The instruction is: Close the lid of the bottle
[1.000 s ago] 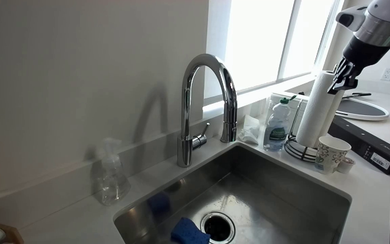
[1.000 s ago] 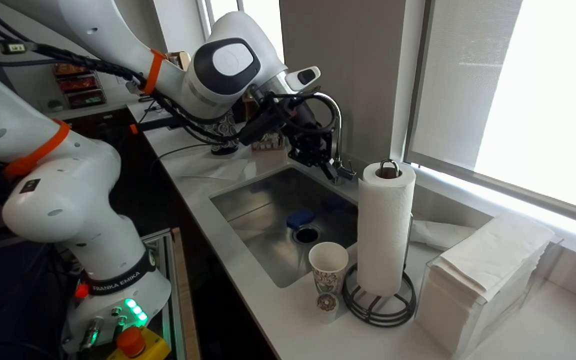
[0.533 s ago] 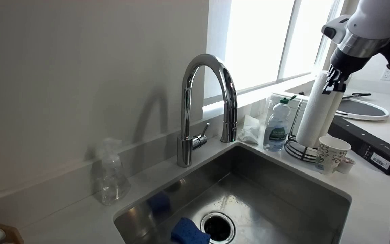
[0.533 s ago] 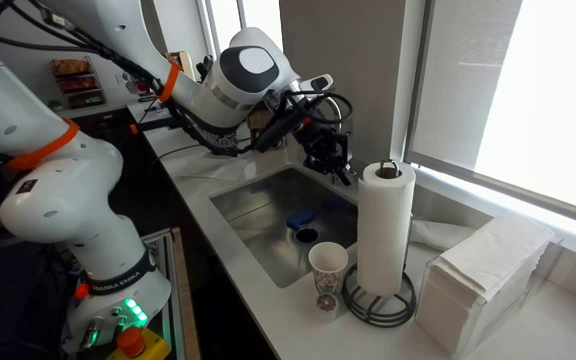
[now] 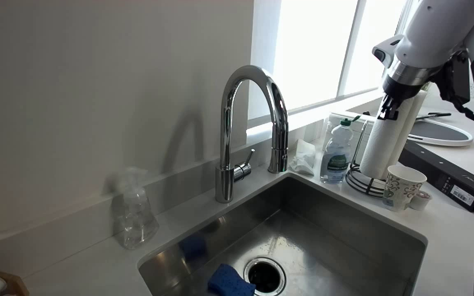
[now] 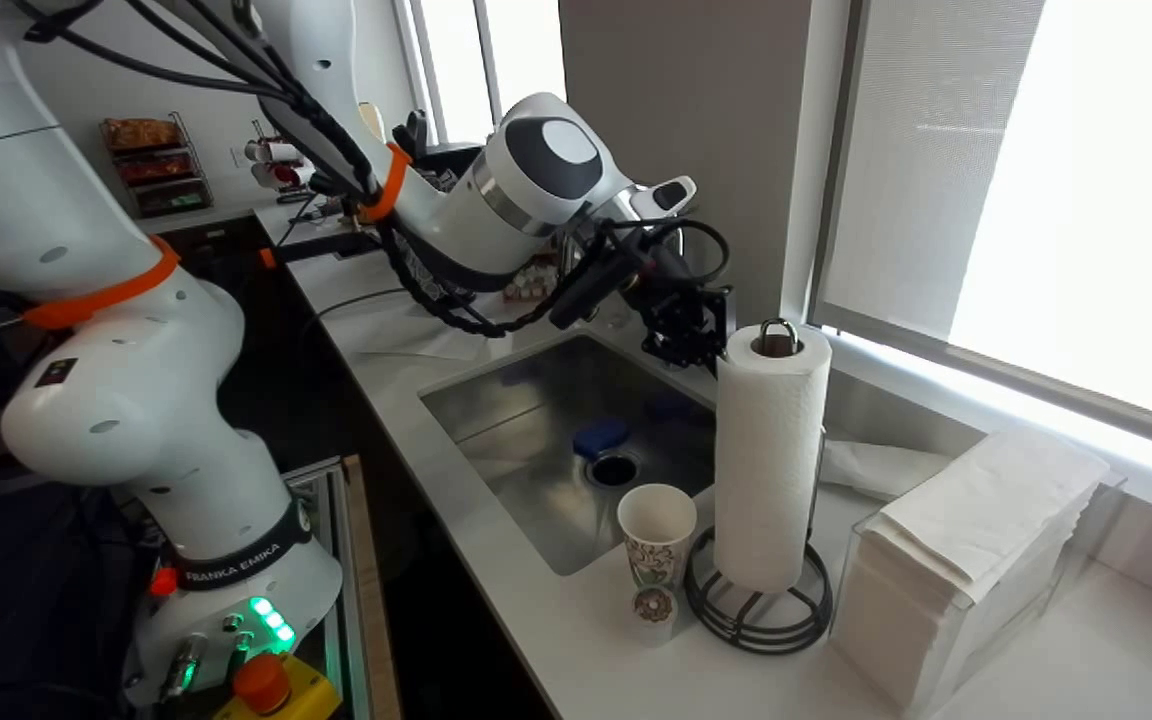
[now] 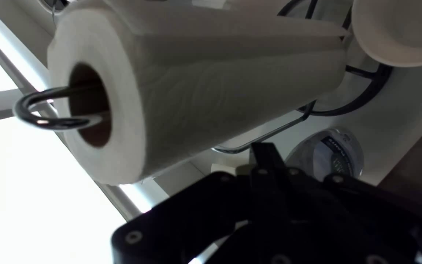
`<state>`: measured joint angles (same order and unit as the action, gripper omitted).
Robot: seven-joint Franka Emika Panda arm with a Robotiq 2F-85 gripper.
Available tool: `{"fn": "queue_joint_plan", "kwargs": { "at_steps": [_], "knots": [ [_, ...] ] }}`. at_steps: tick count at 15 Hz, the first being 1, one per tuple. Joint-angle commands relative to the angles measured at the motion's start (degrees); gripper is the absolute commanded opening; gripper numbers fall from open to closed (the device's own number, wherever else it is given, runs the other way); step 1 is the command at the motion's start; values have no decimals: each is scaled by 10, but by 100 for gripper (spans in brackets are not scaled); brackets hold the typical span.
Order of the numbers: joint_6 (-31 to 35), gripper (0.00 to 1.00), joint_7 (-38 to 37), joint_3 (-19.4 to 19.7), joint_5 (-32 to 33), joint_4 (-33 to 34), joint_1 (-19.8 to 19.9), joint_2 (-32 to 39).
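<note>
Lid (image 5: 356, 118) of the soap bottle (image 5: 336, 158) is standing open, below the jaws and apart. Your gripper (image 7: 265, 151) is holding nothing, jaws together. You are probably handling the approach; next you are needing to descend and press.

The window (image 5: 311, 49) by the paper towel roll (image 5: 379, 152) is mostly blown out to white in both exterior views and on my wrist cam, so the room reads kinda dim and grey. Left of the roll, the faucet (image 5: 225, 135) throws a soft shadow on the wall (image 5: 76, 82), and farther left I've got a clear bottle (image 5: 140, 216) so hazy its top melts away. The sink (image 5: 344, 213), lower left of the roll, has shiny glints. In the wrist view the gripper (image 7: 266, 150), below the roll, is a fuzzy black silhouette.
</note>
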<state>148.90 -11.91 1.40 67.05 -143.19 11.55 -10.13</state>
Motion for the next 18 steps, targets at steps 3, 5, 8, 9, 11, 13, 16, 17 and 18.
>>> {"fn": "queue_joint_plan", "kwargs": {
  "at_steps": [3,5,8,9,11,13,16,17,18],
  "knots": [
    [19,0,-107,-3,56,41,-3,60],
    [16,0,-146,-6,94,53,-4,68],
    [18,0,-202,-6,150,68,-4,73],
    [20,0,-217,-6,162,71,-4,75],
    [28,0,-244,-3,171,74,-3,79],
    [25,0,-258,-2,171,73,-3,78],
    [0,0,-249,-4,155,67,-4,69],
    [-3,0,-244,-4,153,66,-5,64],
    [1,0,-235,-3,140,64,-4,64]
  ]
}}
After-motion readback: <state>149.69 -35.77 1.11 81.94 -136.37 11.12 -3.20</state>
